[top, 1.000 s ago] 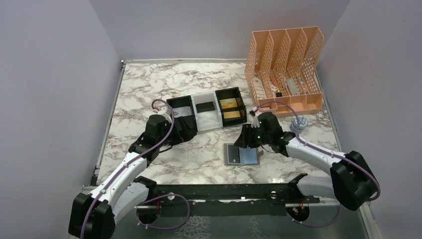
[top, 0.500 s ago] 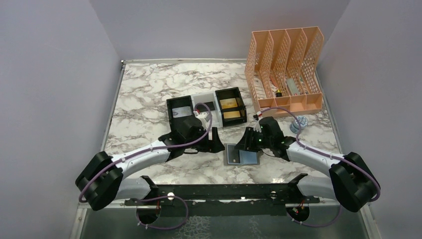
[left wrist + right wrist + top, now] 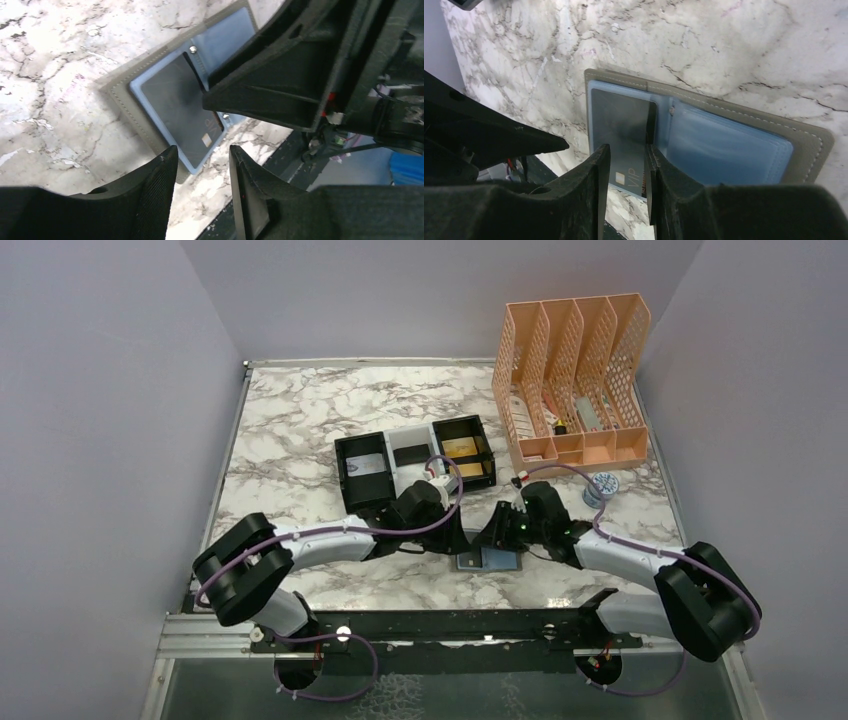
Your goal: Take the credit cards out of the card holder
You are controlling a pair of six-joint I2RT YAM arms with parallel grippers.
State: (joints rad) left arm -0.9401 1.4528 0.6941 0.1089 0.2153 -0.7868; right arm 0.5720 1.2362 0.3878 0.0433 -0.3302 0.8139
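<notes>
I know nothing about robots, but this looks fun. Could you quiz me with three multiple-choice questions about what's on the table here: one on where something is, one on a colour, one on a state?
1. Where is the card holder?
A. in the peach rack
B. on the marble table
C. inside the black-and-white tray

2. What colour is the card in its pocket?
A. dark grey
B. red
C. green

3. How is the holder lying?
A. folded shut
B. standing on edge
C. open flat

Answers:
1 B: the holder lies directly on the marble.
2 A: the card is dark, with "VIP" printed near one end.
3 C: both blue inner panels face up, side by side.
</notes>
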